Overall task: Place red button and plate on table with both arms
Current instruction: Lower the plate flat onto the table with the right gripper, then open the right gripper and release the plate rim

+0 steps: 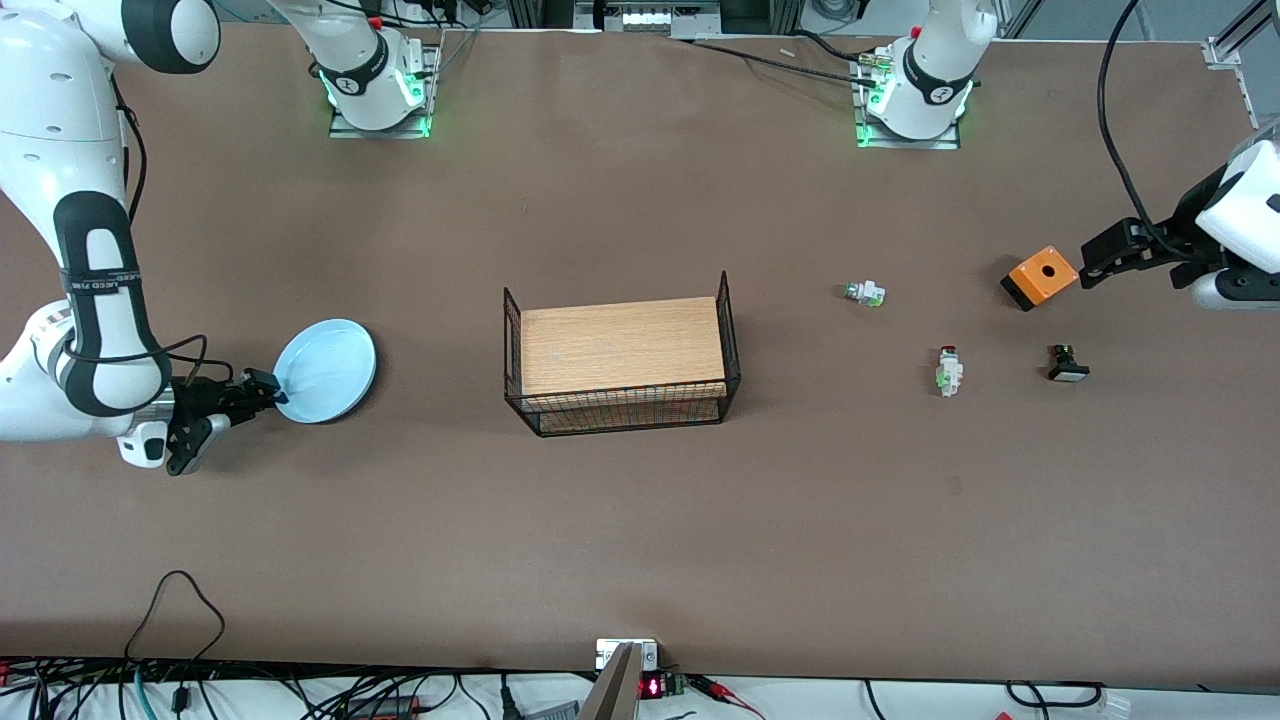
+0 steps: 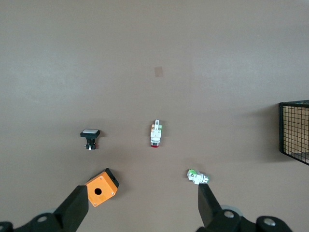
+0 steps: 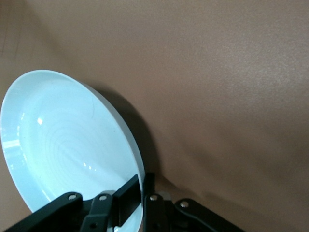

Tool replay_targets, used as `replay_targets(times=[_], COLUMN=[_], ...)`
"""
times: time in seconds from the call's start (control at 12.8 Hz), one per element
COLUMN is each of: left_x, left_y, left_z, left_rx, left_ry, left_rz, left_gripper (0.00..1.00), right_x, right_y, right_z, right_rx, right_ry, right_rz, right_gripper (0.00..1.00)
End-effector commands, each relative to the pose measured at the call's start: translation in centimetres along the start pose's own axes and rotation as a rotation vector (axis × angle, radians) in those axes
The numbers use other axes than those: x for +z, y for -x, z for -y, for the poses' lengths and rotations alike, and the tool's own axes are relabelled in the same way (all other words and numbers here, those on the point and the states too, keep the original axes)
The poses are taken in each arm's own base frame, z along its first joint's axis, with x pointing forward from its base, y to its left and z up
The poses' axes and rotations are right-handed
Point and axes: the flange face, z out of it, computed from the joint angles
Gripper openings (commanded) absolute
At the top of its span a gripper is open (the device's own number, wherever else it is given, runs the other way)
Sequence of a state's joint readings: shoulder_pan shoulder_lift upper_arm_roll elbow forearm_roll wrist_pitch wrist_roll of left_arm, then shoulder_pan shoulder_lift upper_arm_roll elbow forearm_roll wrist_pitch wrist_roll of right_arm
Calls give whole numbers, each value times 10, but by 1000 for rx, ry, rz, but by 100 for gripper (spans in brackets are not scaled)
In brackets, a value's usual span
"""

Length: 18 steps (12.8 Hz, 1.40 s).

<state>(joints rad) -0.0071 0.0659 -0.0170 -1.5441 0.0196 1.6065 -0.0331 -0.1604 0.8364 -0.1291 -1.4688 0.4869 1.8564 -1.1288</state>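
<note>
Two arms are out over the table (image 1: pixel 640 520), and you can use the wire rack (image 1: pixel 622 365) in the middle as your marker. Your right gripper (image 1: pixel 262 388) is clenched on the rim of the plate (image 1: pixel 326 370), well away from the rack toward the right arm's end of the table. In the right wrist view the plate (image 3: pixel 67 150) looks tilted, with the fingers (image 3: pixel 129 198) pinching its edge. You cannot tell if the low edge is touching the table yet.

Your left gripper (image 1: pixel 1090 270) is spread wide and holds nothing. It hangs high above the level of the orange box (image 1: pixel 1040 277), well away from the rack toward the left arm's end. The red button (image 1: pixel 948 371) already lies on the table, between the rack and that box, and nothing is touching it. A white-green part (image 1: pixel 865 293) and a black part (image 1: pixel 1068 364) lie near it.

Watch the plate. If you let go while it is tilted, it could drop, wobble or slide. If the left arm swings low, it could bump the box or push the button away
</note>
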Motion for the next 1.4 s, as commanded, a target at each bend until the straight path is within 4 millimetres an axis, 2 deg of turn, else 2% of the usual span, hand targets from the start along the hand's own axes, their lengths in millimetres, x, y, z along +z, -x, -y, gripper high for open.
replay_targets(times=[0.0, 0.31, 0.39, 0.54, 0.62, 0.7, 0.78, 0.93, 1.25, 1.32], left_x=[-6, -6, -6, -6, -6, -6, -6, -6, -6, -6], left_y=[5, 5, 5, 5, 5, 5, 5, 5, 5, 5], left_z=[1, 1, 1, 1, 1, 1, 1, 1, 1, 1], left_rx=[-3, -4, -4, -6, -6, -6, -6, -6, -6, -6], left_ry=[27, 27, 27, 27, 27, 27, 27, 27, 27, 27], left_rz=[2, 2, 2, 2, 2, 2, 2, 2, 2, 2], left_gripper=[100, 100, 100, 100, 100, 100, 100, 100, 100, 100], right_x=[7, 5, 4, -11, -18, -20, -25, -51, -135, -146], right_y=[1, -1, -1, -8, -8, -9, -12, -24, -53, -58], right_z=[-6, -5, -5, -5, -4, -3, 0, 7, 38, 48], right_rx=[12, 15, 14, 7, 17, 24, 14, -23, -61, -13], right_ry=[-49, -58, -55, -40, -45, -67, -81, -77, 13, 29], right_rz=[-58, -83, -82, -110, -139, -156, -155, -154, -74, -53], right_gripper=[16, 35, 44, 77, 90, 99, 99, 100, 100, 100])
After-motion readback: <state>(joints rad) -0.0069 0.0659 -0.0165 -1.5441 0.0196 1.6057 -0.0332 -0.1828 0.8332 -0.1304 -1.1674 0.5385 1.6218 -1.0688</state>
